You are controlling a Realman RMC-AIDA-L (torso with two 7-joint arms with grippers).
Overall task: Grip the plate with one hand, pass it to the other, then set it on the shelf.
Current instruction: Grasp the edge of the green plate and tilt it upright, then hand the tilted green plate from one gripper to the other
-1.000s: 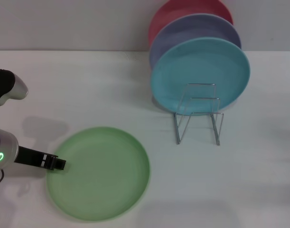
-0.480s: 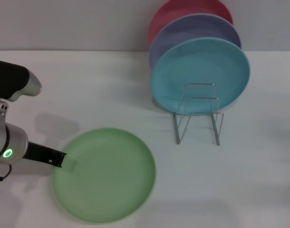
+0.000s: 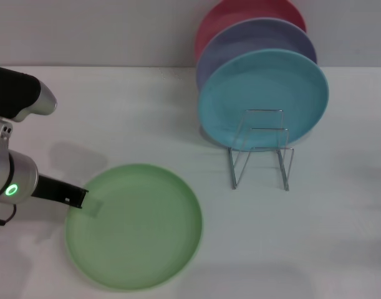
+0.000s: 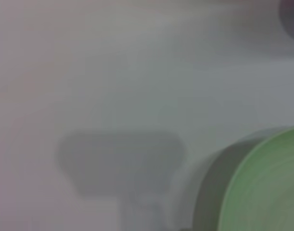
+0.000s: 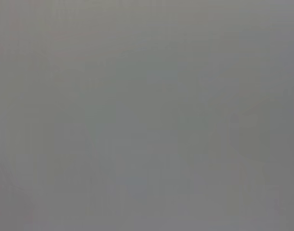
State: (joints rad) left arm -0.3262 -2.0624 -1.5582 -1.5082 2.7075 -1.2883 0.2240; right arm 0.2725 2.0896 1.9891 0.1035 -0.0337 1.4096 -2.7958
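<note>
Left gripper [image 3: 78, 199] sits at the far-left rim of the green plate [image 3: 135, 225], open white table [image 3: 115, 112] beyond it. Far to its right, the wire rack [image 3: 260, 149] blocks passage, teal plate [image 3: 263, 99], purple plate [image 3: 252, 37] and red plate [image 3: 240, 12] filling it.

The white desk [image 3: 134, 118] carries two groups of things. At about 7 o'clock in the head view lies the light green plate [image 3: 137, 227], with its left edge seemingly raised a little. At about 1 o'clock stands the silver wire shelf [image 3: 260, 152], its feet on the desk. In it, on edge, stand a teal-blue plate [image 3: 263, 93], a purple plate [image 3: 255, 37] behind it and a red plate [image 3: 240, 12] rearmost.
</note>
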